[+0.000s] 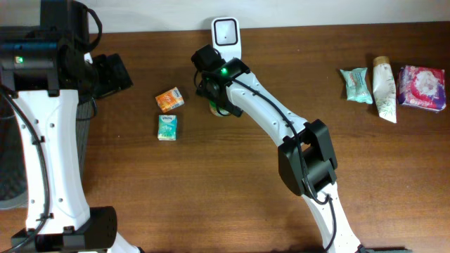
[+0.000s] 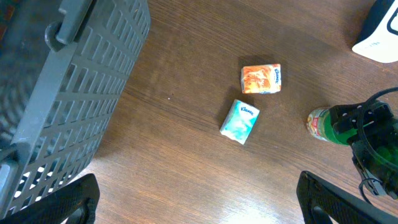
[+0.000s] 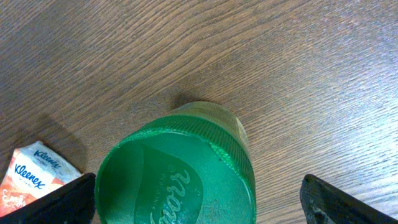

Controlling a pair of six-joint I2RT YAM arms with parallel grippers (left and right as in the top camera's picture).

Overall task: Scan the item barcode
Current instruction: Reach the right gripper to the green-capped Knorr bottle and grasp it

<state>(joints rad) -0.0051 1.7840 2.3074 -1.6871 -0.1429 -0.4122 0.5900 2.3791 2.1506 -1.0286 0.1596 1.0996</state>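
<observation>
The item under my right gripper (image 1: pixel 214 93) is a small jar with a green Knorr lid (image 3: pixel 177 171), standing upright on the wooden table just in front of the white barcode scanner (image 1: pixel 226 35). In the right wrist view the right gripper (image 3: pixel 202 202) is open, with the lid between its fingers, nearer the left one and not pinched. From the left wrist view the jar (image 2: pixel 320 122) shows partly under the right gripper. My left gripper (image 2: pixel 198 199) hangs open over bare wood at the far left (image 1: pixel 116 74), holding nothing.
An orange tissue pack (image 1: pixel 169 99) and a teal Kleenex pack (image 1: pixel 167 126) lie left of the jar. A grey slatted basket (image 2: pixel 68 93) stands at the table's left end. At the back right lie a teal pack (image 1: pixel 356 85), a tube (image 1: pixel 384 88) and a pink pack (image 1: pixel 422 88).
</observation>
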